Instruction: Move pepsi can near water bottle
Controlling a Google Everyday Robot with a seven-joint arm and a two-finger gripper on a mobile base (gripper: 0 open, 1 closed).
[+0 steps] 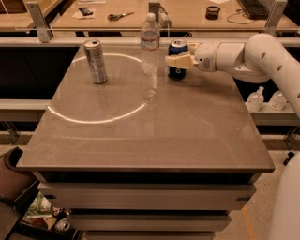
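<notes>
The pepsi can [177, 72], short and blue with a silver top, stands upright near the table's far edge. My gripper [176, 61] reaches in from the right and is opening around the can's middle; one cream finger [183, 61] crosses its front. The water bottle [150, 36], tall and clear with a white cap, stands just left of the can, a small gap between them.
A taller slim silver-grey can [95, 61] stands at the far left of the brown table [154, 140]. Two small white bottles [255, 99] sit on a shelf off the table's right side. A far bench holds scissors [119, 16] and a black cup [212, 12].
</notes>
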